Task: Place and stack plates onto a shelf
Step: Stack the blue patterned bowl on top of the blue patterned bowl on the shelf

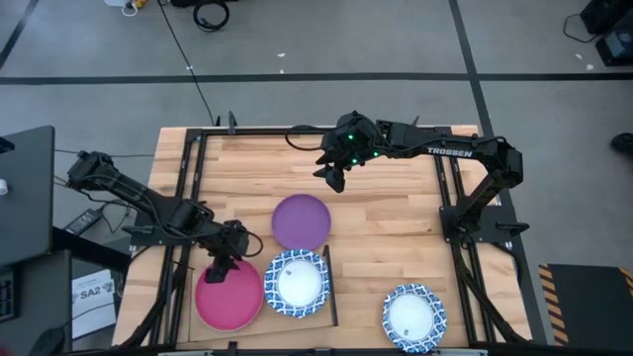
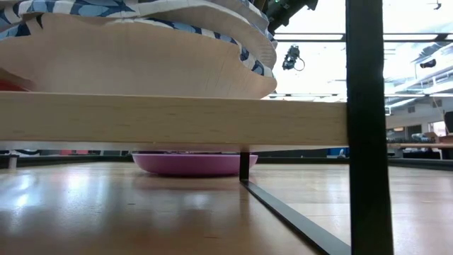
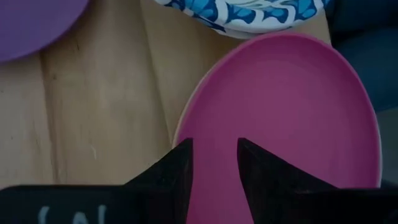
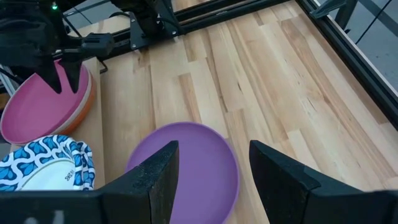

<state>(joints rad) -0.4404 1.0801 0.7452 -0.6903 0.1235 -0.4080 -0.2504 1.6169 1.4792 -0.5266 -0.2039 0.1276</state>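
left gripper [image 1: 220, 265] sits over the near rim of the magenta plate [image 1: 229, 297], jaws parted, both fingers inside the rim in the wrist view, nothing clamped. Magenta plate is on the shelf [image 1: 331, 297] atop an orange plate [image 4: 89, 102], with the blue-patterned stack [image 1: 297, 282] just beside it. Looks like a placement just finished: release step, not a pick

right gripper [image 1: 334, 176] hangs above the tabletop [image 1: 396, 227] near the purple plate [image 1: 301, 220], jaws half open, empty. Purple plate lies flat on the tabletop, just off the shelf. One more patterned plate [image 1: 414, 317] sits well apart by the front edge

Next, my guess: right arm drops to the purple rim, pinches it and carries it to a shelf stack. Left needs to lift clear first, both arms converge near the same corner
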